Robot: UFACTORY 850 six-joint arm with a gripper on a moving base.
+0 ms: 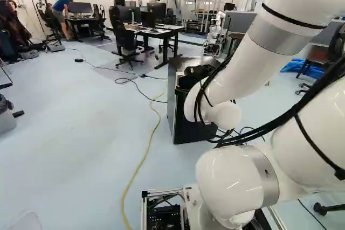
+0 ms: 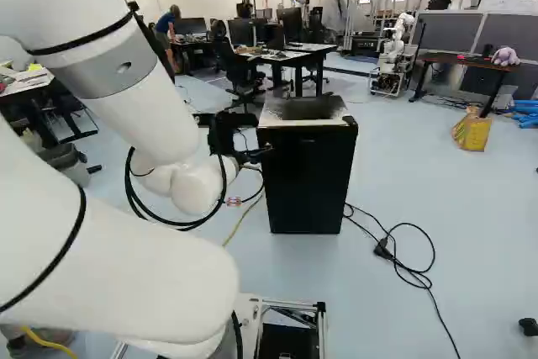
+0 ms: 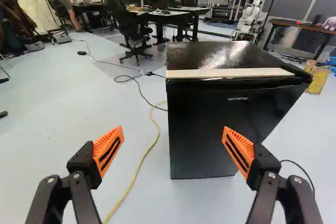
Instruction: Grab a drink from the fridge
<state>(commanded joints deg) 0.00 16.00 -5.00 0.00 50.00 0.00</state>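
Your black two-finger gripper with orange pads (image 3: 172, 129) is spread, holding nothing. Black boxy fridge (image 3: 210, 114) is ahead, offset toward your right finger; door looks shut. Drink's out of sight, presumably inside. Expect a stiff seal: pull at door edge. Drink likely slick, fairly heavy; grip mid-body.

A pale blue, smooth floor (image 3: 52, 129) spreads out here, with a black, box-shaped fridge (image 3: 210, 129) standing upright on it. Beside that lies a long yellow cable (image 3: 138, 170); at the right of the right base view, a thin black cord (image 2: 433, 245) lies looped near a yellow container (image 2: 473, 133).
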